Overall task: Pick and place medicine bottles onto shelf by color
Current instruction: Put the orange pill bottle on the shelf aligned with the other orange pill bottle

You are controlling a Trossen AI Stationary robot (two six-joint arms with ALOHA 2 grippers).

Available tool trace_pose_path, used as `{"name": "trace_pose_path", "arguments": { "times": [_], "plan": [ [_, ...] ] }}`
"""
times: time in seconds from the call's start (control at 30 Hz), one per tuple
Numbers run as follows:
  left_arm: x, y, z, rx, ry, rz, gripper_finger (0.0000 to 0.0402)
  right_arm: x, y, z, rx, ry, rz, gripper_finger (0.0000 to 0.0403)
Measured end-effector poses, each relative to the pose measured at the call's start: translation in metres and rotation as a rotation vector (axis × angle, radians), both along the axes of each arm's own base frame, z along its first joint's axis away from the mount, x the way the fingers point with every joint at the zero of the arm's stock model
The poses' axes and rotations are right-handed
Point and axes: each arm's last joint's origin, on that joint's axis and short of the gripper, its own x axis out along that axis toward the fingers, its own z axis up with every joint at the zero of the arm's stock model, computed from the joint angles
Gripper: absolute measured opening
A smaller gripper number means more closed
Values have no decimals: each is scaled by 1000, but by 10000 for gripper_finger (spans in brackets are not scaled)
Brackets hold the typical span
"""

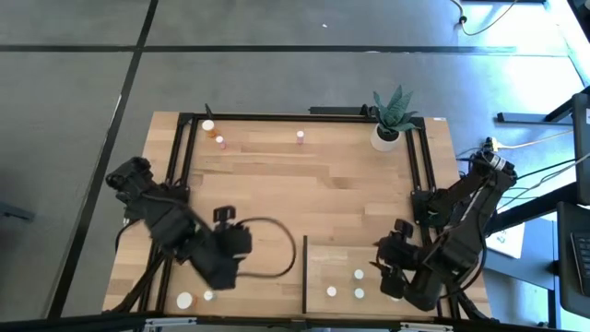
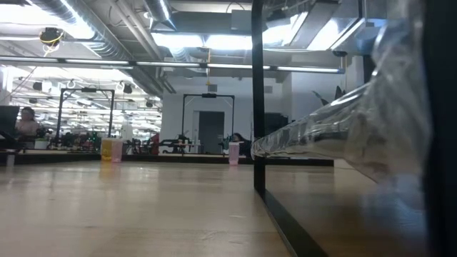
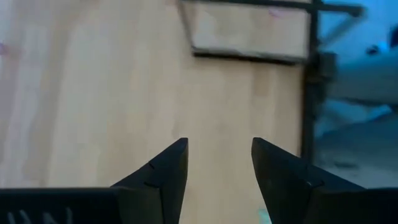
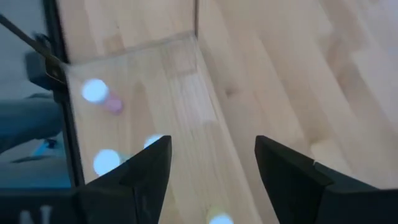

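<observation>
- The left gripper [image 3: 219,180] hangs above bare plank tabletop [image 1: 277,184] with its two dark fingers [image 3: 165,174] parted by a moderate gap, and nothing sits between them.
- Just past the left fingers there is only bare wood; farther ahead of them lies the shelf [image 3: 249,28], a light-wood panel with a dark edge on its near side.
- From above, two white-capped medicine bottles [image 1: 185,300] stand on the tabletop close beside the left gripper [image 1: 224,261], near the table's front edge.
- The right gripper [image 4: 214,171] hovers over the shelf [image 4: 155,93], its fingers [image 4: 149,168] likewise spread apart and empty.
- Around and just ahead of the right fingers, white caps show on the shelf [image 1: 346,263]: one close by a fingertip [image 4: 155,142], one low between the fingers [image 4: 217,219], and one off to the side [image 4: 106,162].
- A little farther from those fingers stands a pink bottle with a white cap [image 4: 99,93], near the shelf's dark frame rail.
- In the high view three white caps [image 1: 358,274] sit on the shelf just beside the right gripper [image 1: 392,272].
- Well away from both grippers, at the table's far edge, stand an orange bottle [image 1: 219,141] and two pink bottles [image 1: 300,136].
- At the far corner on the right arm's side sits a potted plant [image 1: 392,115] in a white pot.
</observation>
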Motion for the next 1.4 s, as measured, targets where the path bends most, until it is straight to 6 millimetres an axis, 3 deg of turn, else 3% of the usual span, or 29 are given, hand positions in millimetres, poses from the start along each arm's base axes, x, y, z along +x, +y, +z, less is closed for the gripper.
{"name": "trace_pose_path", "arguments": {
  "times": [0.23,0.47,0.8,1.23,1.4],
  "plan": [
    [-27,-33,-2,-63,10,-32,170,4,2,11,-88,-92,83,234],
    [-46,-53,-6,-107,26,19,170,12,6,15,-92,-146,148,234],
    [-67,-87,-30,-130,172,89,170,20,11,21,-157,-230,246,234],
    [-108,-134,-60,-157,266,196,170,64,-3,35,-174,-327,406,234],
    [-116,-149,-76,-114,284,191,170,77,-15,36,-232,-329,442,234]
  ]
}}
